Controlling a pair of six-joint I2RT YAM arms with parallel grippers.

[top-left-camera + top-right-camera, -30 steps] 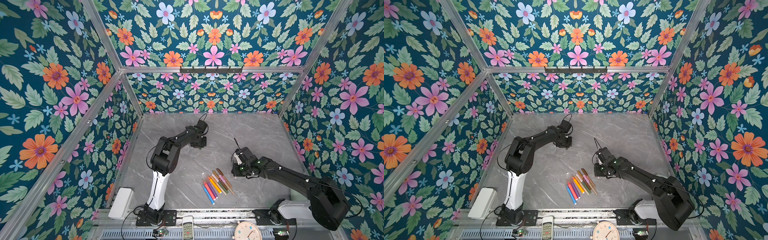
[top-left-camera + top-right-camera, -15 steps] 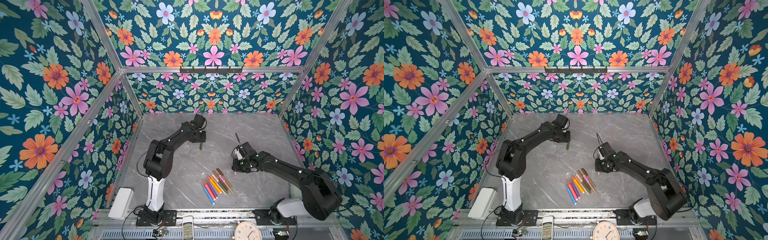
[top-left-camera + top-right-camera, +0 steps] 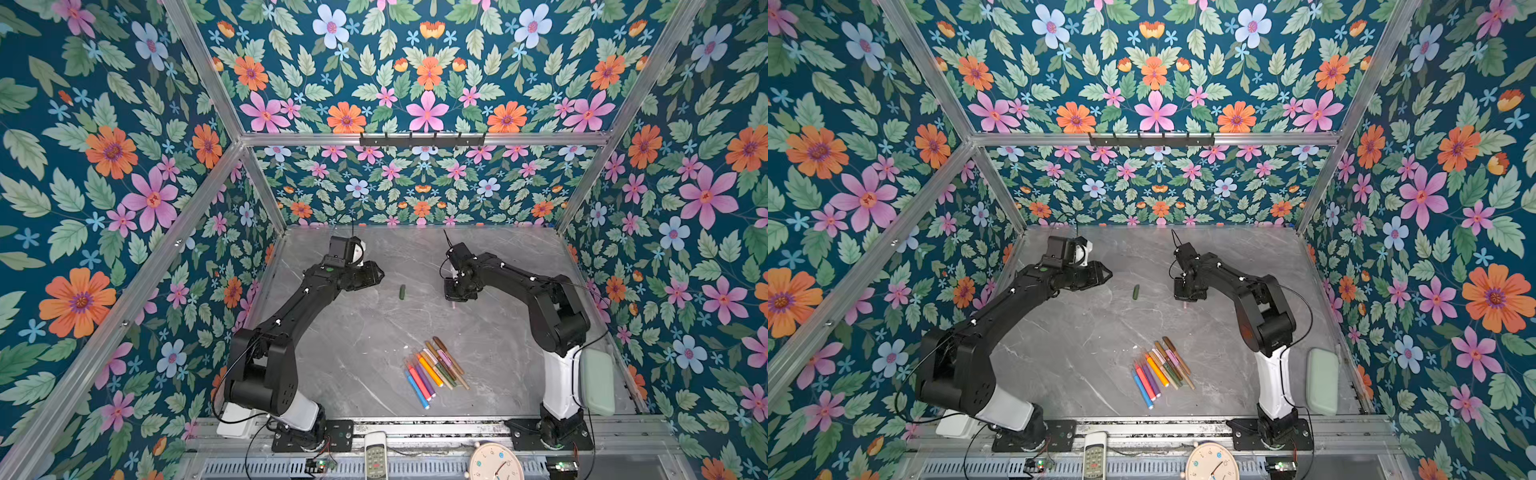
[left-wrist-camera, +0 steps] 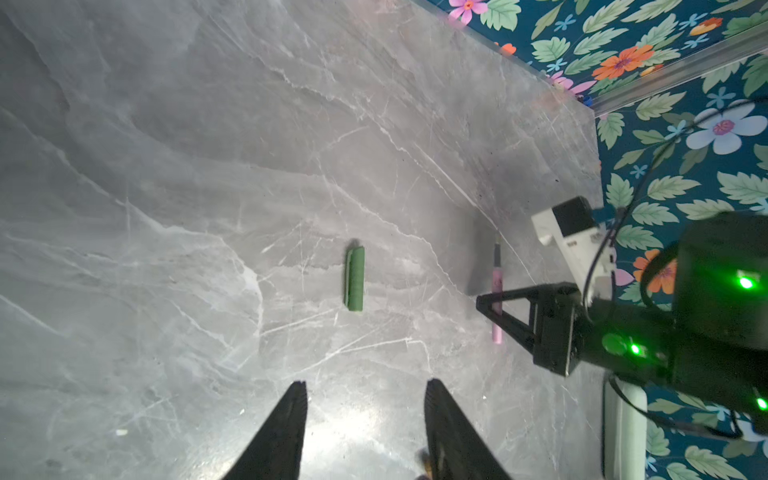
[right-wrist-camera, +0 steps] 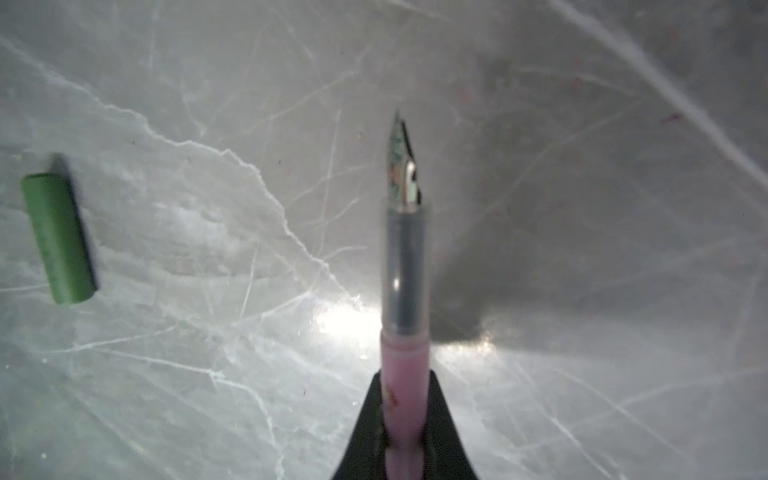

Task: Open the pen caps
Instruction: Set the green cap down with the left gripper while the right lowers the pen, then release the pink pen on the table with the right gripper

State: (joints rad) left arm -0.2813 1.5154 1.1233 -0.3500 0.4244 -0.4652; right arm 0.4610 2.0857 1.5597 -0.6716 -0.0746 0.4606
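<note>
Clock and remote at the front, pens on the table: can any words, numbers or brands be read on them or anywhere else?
No text is legible anywhere.
Clock: face markings too small to read.
Remote: buttons, labels too small.
Pens: any print too small.
Pink pen: a reddish smudge, blurred, unreadable.
Green cap: no writing shows.

Dark teal walls (image 3: 428, 62) printed with pink, orange and pale blue flowers (image 3: 427, 111), edged by silver metal bars (image 3: 291, 139) and a black hook rail (image 3: 422, 140), enclose a grey marble-look table (image 3: 353, 353) with white veins and a glare patch (image 5: 340, 328).
</note>
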